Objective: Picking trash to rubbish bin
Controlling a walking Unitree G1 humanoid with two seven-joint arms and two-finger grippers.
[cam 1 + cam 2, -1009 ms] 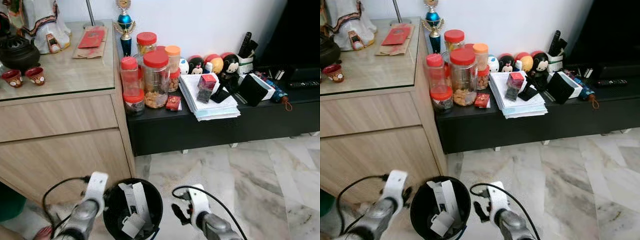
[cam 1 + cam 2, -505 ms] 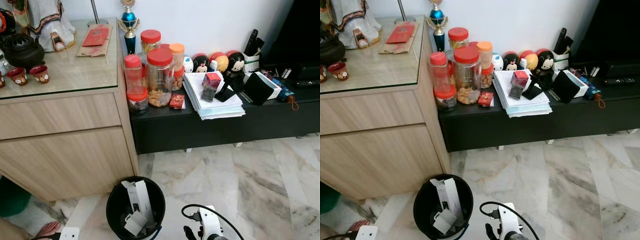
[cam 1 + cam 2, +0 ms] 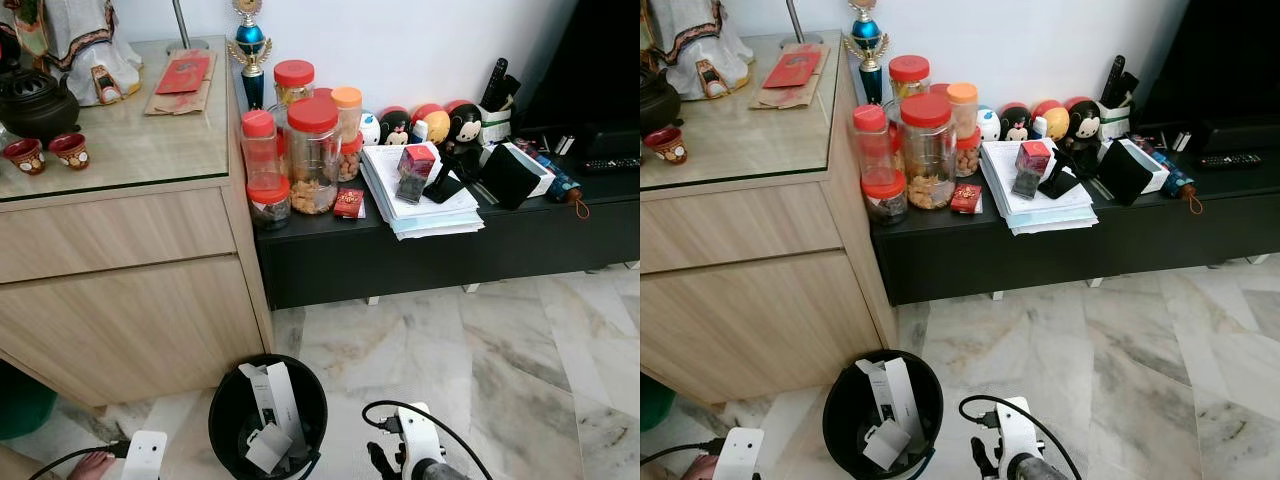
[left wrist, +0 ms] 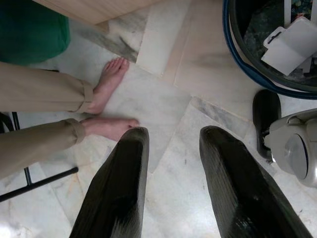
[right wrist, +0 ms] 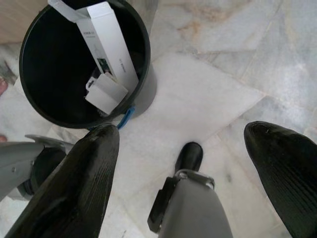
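White box [image 3: 277, 402] upright, leaning in bin [image 3: 225, 400]

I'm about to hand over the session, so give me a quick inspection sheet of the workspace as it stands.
Surface: marble floor, no loose trash seen on it.
Job's things: black rubbish bin on the floor by the wooden cabinet, with white cardboard boxes inside.
Clutter: red-lidded jars, paper stack and round toys on the black low shelf; teapot and cups on the cabinet top.
Grippers: left gripper open, empty, low over the floor; right gripper open, empty, beside the bin.
Cables: black cable looped at the right wrist.
Surroundings: a person's bare feet near the left gripper.
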